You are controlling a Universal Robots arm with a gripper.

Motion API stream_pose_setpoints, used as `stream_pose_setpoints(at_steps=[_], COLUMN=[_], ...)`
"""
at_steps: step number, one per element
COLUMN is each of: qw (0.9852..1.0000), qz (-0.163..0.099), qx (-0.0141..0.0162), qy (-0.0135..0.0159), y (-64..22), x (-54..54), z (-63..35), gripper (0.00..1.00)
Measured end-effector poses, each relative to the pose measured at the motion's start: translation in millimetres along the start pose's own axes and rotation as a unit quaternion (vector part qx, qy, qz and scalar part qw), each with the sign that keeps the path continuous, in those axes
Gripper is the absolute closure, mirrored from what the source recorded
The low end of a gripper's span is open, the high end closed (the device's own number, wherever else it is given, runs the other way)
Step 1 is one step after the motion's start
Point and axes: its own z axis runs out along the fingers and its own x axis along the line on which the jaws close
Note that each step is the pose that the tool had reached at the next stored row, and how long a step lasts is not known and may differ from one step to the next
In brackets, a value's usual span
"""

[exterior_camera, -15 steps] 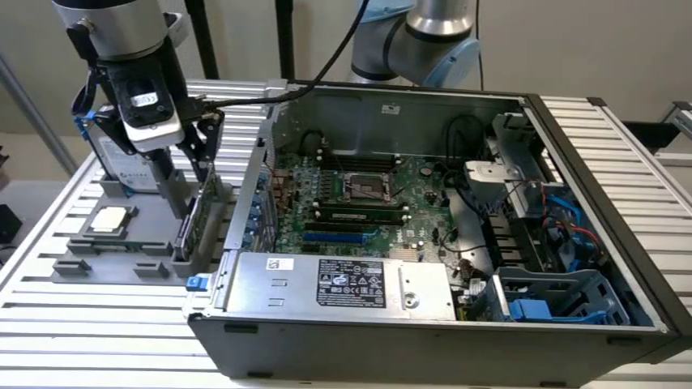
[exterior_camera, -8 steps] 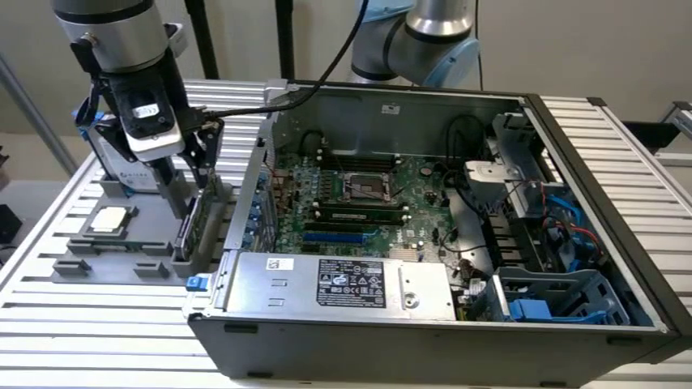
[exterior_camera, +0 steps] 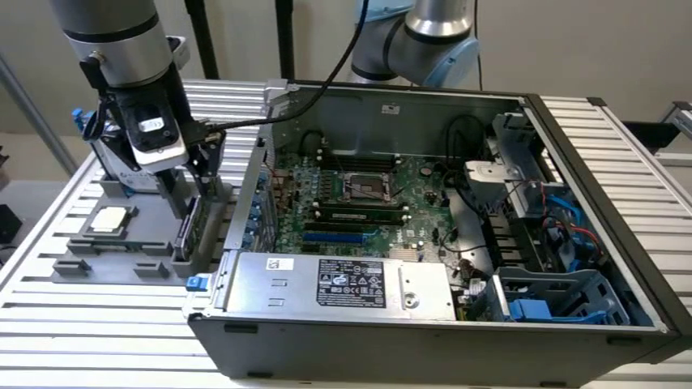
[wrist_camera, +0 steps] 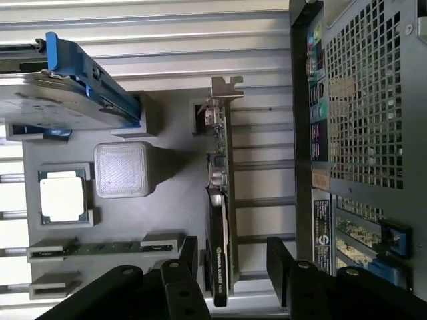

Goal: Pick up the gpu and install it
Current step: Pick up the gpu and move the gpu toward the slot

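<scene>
The gpu is a thin black card standing on its edge in a slot of the grey holder tray, its silver bracket at one end. In the exterior view the gpu stands just outside the computer case's left wall. My gripper is open, with one finger on each side of the card's end away from the bracket and a gap to both faces. In the exterior view the gripper hangs right above the card.
The open computer case lies at the exterior view's right, its motherboard exposed. A square silver CPU and a hard drive with blue rails sit in the same tray. A slatted metal table lies under everything.
</scene>
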Motion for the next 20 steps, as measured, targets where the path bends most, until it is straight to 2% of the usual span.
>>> stream_pose_setpoints(at_steps=[8,20], qw=[1.0,0.9999], qz=[-0.01,-0.016], qx=[-0.0002,-0.0003], qy=[0.0005,0.0007], y=[1.2,10.1], x=[2.1,7.5], z=[14.5,36.6], gripper=[0.0,0.0])
